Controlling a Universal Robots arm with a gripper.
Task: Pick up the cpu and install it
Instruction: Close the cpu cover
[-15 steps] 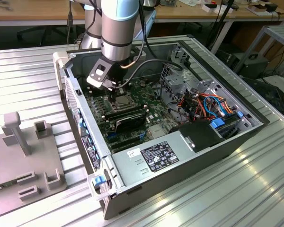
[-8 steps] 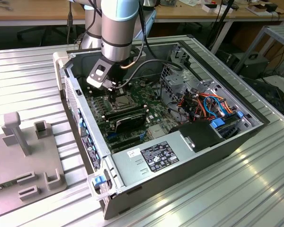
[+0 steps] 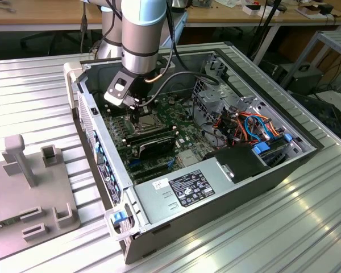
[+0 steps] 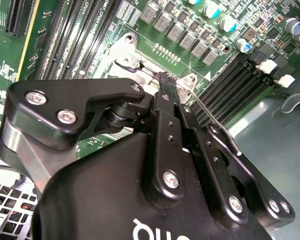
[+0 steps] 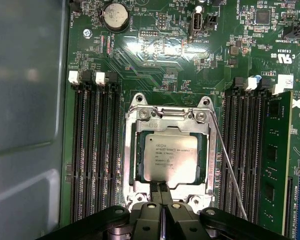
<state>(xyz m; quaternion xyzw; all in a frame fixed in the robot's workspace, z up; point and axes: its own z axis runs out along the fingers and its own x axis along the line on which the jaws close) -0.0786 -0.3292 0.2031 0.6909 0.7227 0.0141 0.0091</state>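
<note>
- Jaws sit right up front in both wrist views, pinched shut with nothing visible between them, tips just at the near edge of the socket frame (image 5: 131, 150).
- The cpu (image 5: 169, 157) lies flat in the socket inside that metal frame, so seating looks done to me.
- Wire lever (image 5: 230, 175) angles off beside it and looks unlatched. My guess is this is the lock-down step: stay off the chip, press slowly, don't let the wire slip.
- Memory slots (image 5: 92, 150) flank the socket.
- Farther out, the case (image 3: 108, 165) sits on the desk (image 3: 273, 239).
</note>
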